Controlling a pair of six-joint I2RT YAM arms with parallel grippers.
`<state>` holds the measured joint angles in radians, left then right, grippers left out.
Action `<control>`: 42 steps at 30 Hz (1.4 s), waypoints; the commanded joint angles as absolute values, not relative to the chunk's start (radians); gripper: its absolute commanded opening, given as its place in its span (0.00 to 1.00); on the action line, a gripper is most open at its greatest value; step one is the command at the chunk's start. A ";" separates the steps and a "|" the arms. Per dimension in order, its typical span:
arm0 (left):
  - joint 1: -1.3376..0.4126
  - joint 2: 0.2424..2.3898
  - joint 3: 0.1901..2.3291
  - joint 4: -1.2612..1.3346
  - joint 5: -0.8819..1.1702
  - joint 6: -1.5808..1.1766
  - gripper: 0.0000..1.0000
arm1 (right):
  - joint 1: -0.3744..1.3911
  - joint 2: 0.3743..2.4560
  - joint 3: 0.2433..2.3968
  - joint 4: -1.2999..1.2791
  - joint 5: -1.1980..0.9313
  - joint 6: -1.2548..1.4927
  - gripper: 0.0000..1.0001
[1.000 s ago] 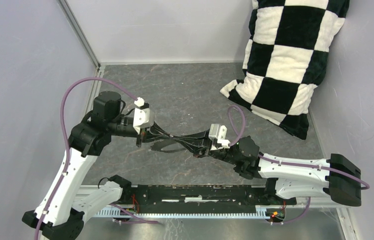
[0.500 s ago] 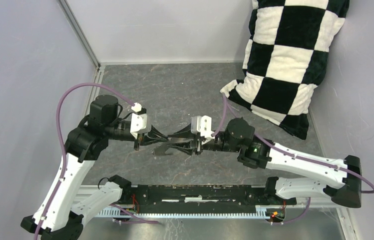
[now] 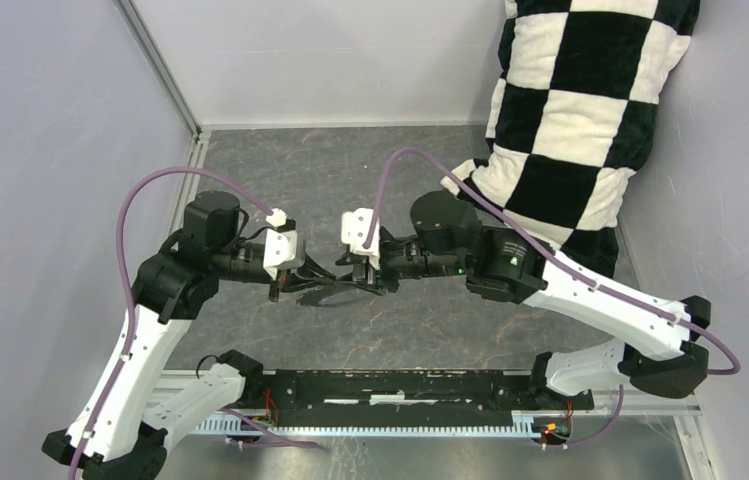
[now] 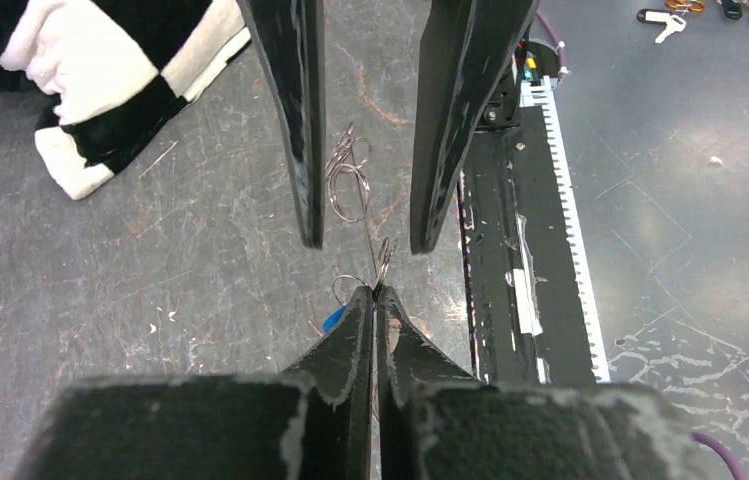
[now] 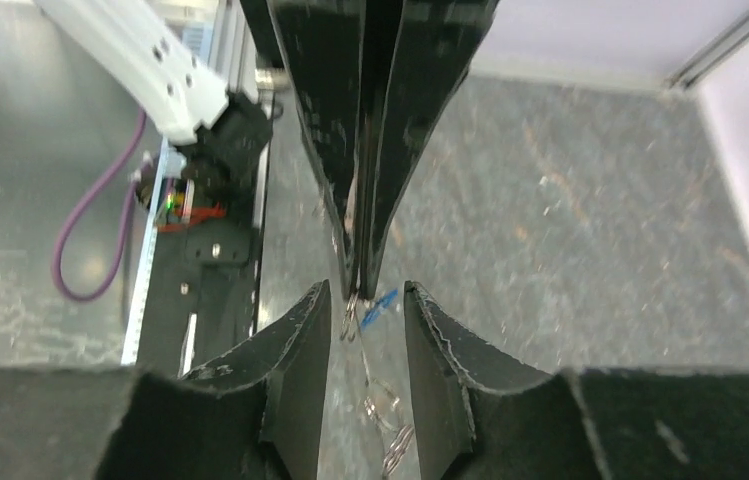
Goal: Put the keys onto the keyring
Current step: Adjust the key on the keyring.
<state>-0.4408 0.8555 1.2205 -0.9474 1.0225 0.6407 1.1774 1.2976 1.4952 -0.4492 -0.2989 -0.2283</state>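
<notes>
Pinching keyring (image 4: 370,240), left jaws; right jaws parted.

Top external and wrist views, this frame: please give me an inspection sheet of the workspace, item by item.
Surface: grey marbled table, scuffed and scratched.
Job's things: keyring shows as a thin wire running out from the left gripper's tips, with small rings on it. The blue key is beside those tips; whether it is on the ring cannot be told.
Clutter: loose keys lie past the base rail, off the table.
Grippers: left gripper is shut on the keyring. Right gripper is open, its fingers on either side of the left's tips.
Cables: purple cable loops over each arm, away from the fingers.
Surroundings: pale walls; checkered pillow in the far right corner.
</notes>
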 commanded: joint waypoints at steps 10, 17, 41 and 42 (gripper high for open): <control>-0.444 0.847 1.217 -0.936 1.015 0.678 0.02 | 1.176 1.339 1.574 -0.574 -0.278 -0.238 0.27; -0.443 0.853 1.215 -0.937 1.015 0.684 0.02 | 1.177 1.345 1.563 -0.532 -0.289 -0.232 0.26; -0.443 0.825 1.270 -0.929 1.008 0.635 0.55 | 1.151 1.236 1.372 -0.394 -0.297 -0.315 0.00; -0.443 0.824 1.285 -0.929 0.987 0.637 0.55 | 1.138 1.230 1.364 -0.403 -0.322 -0.323 0.00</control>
<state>-0.4408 0.8467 1.2175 -0.9478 1.0027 0.6441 1.1690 1.3048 1.4048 -0.4931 -0.2798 -0.2699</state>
